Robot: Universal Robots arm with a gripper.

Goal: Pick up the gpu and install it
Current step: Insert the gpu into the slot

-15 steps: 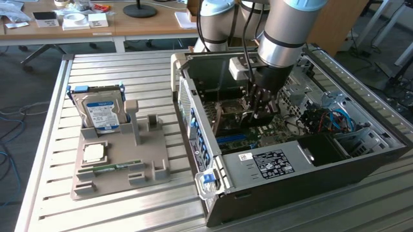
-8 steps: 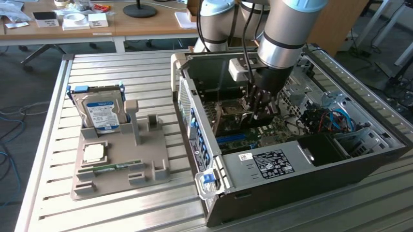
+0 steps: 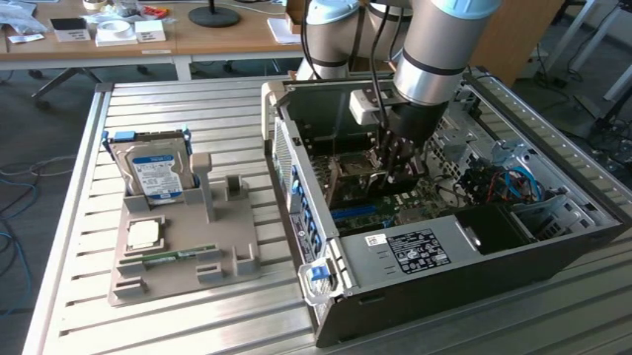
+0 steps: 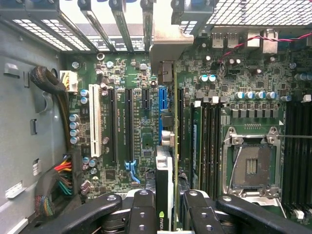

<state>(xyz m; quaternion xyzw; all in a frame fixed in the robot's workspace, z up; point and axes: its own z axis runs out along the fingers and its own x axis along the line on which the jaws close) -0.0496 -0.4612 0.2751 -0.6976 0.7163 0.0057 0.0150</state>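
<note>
**One card gripped edge-on above the motherboard**

On the exterior view's left, the bench (image 3: 89, 310) carries a grey holder (image 3: 188, 270) with a silver hard drive (image 3: 153, 174) standing in it. A thin memory stick (image 3: 173, 257) lies low at its front. Further right sits the open computer case (image 3: 474, 251), with the arm reaching down into it.

The tool (image 4: 168, 207) is clamped on the gpu (image 4: 165, 185), with black fingers (image 4: 144, 212) pressed against both flat faces. The card hangs edge-on over the motherboard (image 4: 136, 87), near a blue slot (image 4: 161, 105). Its silver bracket (image 4: 168, 46) points toward the case's rear openings. Whether its lower edge touches a slot, I cannot tell.

The card looks light and stiff, yet probably fragile, since the board is thin and the sheet-metal bracket would likely bend. The safest hold seems to be across the boxy cooler and board near the middle, clear of the contact edge. The smooth cooler faces may slip under a firm push.
</note>
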